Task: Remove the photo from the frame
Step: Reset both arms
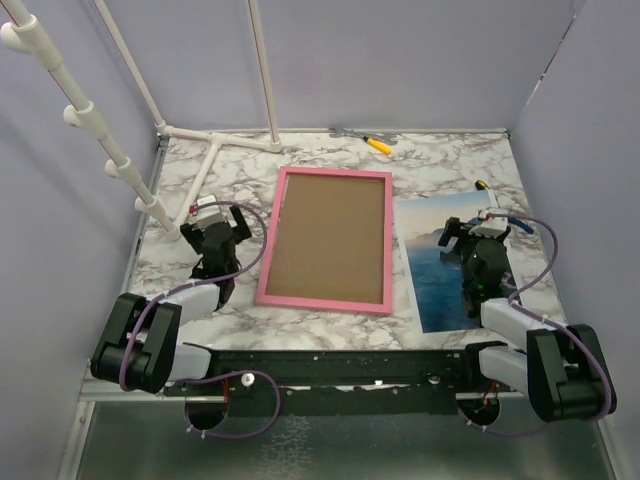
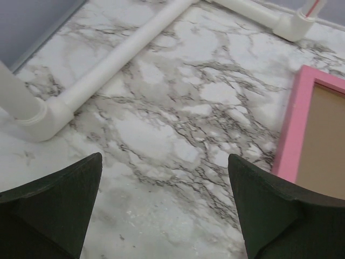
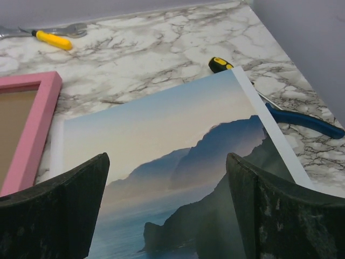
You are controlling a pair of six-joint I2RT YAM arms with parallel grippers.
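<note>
The frame [image 1: 328, 238], pink-bordered with a brown board face up, lies flat in the middle of the marble table; its edge also shows in the left wrist view [image 2: 294, 135] and the right wrist view [image 3: 29, 129]. The photo [image 1: 445, 265] of sea, mountains and pale sky lies flat to the right of the frame, apart from it. My right gripper [image 1: 478, 228] hovers over the photo [image 3: 172, 145], jaws wide apart with nothing between them. Left of the frame, my left gripper [image 1: 213, 218] stands open over bare marble [image 2: 161, 162].
A white pipe stand [image 1: 215, 140] runs along the back left, its base tube [image 2: 118, 59] just ahead of my left gripper. A yellow-handled tool [image 1: 378, 144] lies at the back wall. Blue-handled pliers [image 3: 304, 121] and a yellow-black screwdriver tip [image 3: 220, 64] lie beside the photo's far right corner.
</note>
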